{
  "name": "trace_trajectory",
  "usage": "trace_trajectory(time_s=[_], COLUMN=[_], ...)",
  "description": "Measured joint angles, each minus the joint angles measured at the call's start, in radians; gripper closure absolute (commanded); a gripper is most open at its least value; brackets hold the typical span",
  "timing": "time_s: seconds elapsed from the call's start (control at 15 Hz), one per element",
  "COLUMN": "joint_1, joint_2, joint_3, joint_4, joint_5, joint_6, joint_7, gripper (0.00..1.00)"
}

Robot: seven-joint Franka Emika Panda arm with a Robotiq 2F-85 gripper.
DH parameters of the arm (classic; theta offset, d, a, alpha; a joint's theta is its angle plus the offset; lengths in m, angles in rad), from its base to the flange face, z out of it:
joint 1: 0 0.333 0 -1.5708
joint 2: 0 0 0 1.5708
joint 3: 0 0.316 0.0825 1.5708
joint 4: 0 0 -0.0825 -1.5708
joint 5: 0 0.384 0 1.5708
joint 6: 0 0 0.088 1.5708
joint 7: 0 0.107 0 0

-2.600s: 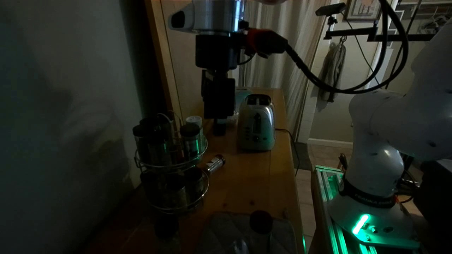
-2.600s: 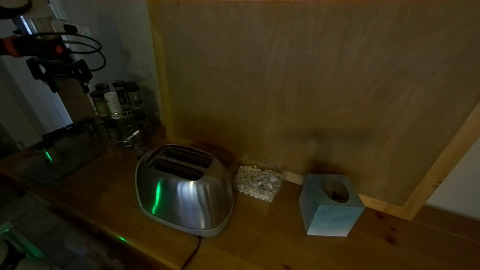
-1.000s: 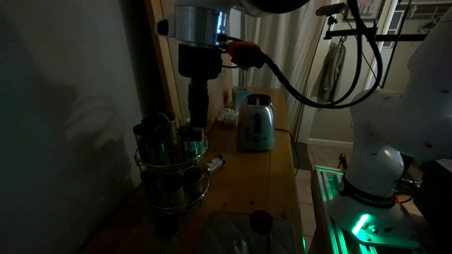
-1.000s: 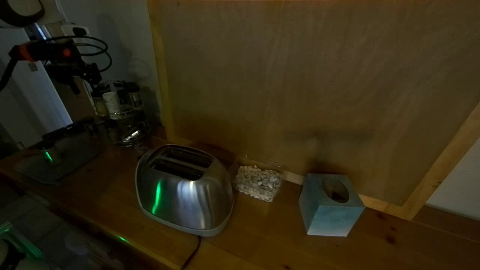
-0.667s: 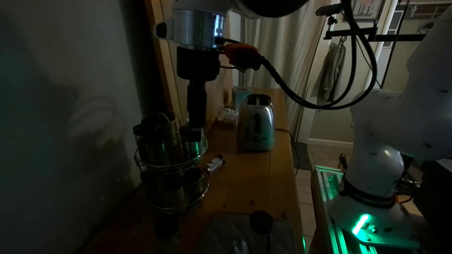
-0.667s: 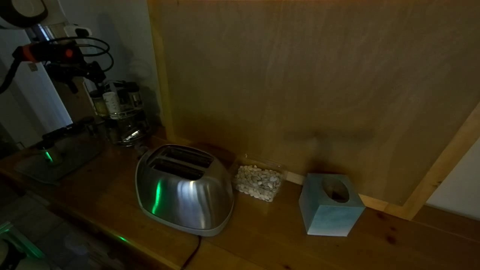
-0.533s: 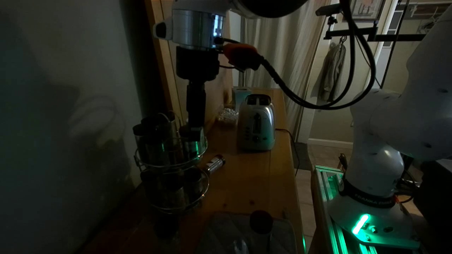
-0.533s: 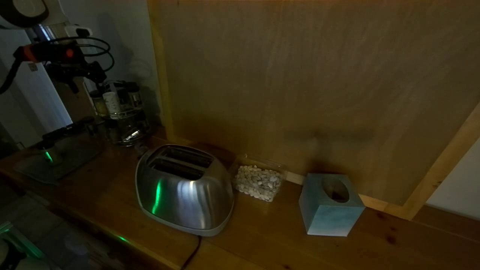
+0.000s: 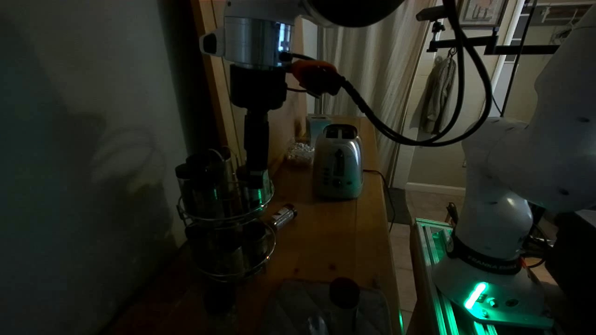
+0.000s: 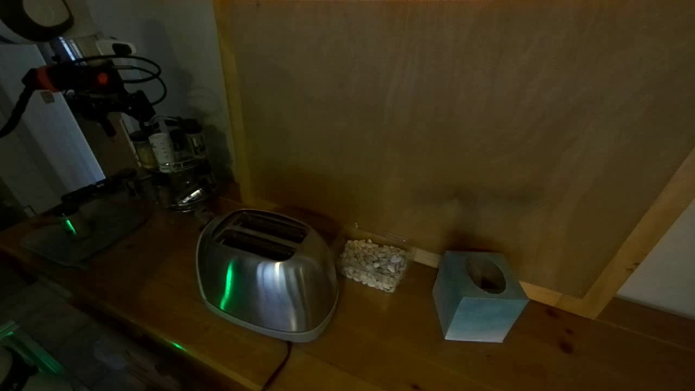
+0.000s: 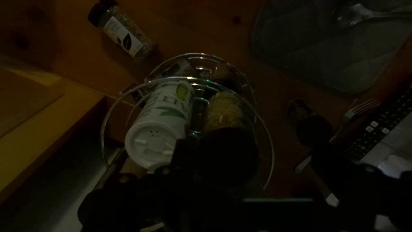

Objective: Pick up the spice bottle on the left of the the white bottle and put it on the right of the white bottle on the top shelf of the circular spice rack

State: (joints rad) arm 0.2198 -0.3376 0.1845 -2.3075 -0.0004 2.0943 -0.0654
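The circular spice rack [image 9: 226, 218] stands by the wall with jars on both tiers; it also shows in an exterior view [image 10: 187, 164] and the wrist view [image 11: 271, 145]. The white bottle [image 10: 162, 149] stands upright on its top shelf; the wrist view shows its perforated lid [image 11: 154, 141]. The dark-capped spice bottle [image 10: 144, 153] is left of it there, but right of it in the wrist view [image 11: 225, 112], with yellowish contents. My open gripper [image 11: 254, 154] is over this bottle: one finger is between it and the white bottle, the other well out beyond the rim. The gripper [image 9: 257, 179] hides little of the white bottle.
A fennel seed jar [image 11: 125, 35] lies on the counter beside the rack. A steel toaster [image 10: 266, 277], a box of pale pebbles [image 10: 374, 265] and a tissue box [image 10: 480, 304] stand farther along. A grey mat [image 11: 305, 48], another jar [image 11: 312, 129] and a fork [image 11: 363, 108] are near the rack.
Since 2.6 seconds ago my gripper has turned, moved toward the rack and come down over its top shelf. Over the last half second it has sunk only slightly. The jars have not moved.
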Motion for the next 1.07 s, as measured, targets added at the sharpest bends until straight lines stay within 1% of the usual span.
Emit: trace_trajectory(time_s=[0.33,0.47,0.53,0.6,0.67,0.73,0.87,0.93,1.0,1.07], joint_1=[0.0,0.0,0.0,0.0,0.0,0.0,0.0,-0.001,-0.002,-0.002], joint_2=[0.015,0.019,0.021,0.024,0.026,0.029,0.037,0.04,0.044,0.048], joint_3=[0.003,0.003,0.003,0.003,0.003,0.003,0.003,0.003,0.003,0.003], joint_4=[0.014,0.018,0.02,0.022,0.024,0.025,0.029,0.03,0.032,0.033], joint_5=[0.0,0.0,0.0,-0.001,-0.001,-0.001,-0.003,-0.004,-0.006,-0.008], joint_6=[0.0,0.0,-0.001,-0.001,-0.001,-0.001,-0.001,-0.001,-0.001,-0.001], joint_7=[0.0,0.002,0.004,0.005,0.005,0.007,0.007,0.008,0.01,0.012], gripper=[0.04,0.06,0.11,0.21,0.25,0.24,0.17,0.05,0.0,0.0])
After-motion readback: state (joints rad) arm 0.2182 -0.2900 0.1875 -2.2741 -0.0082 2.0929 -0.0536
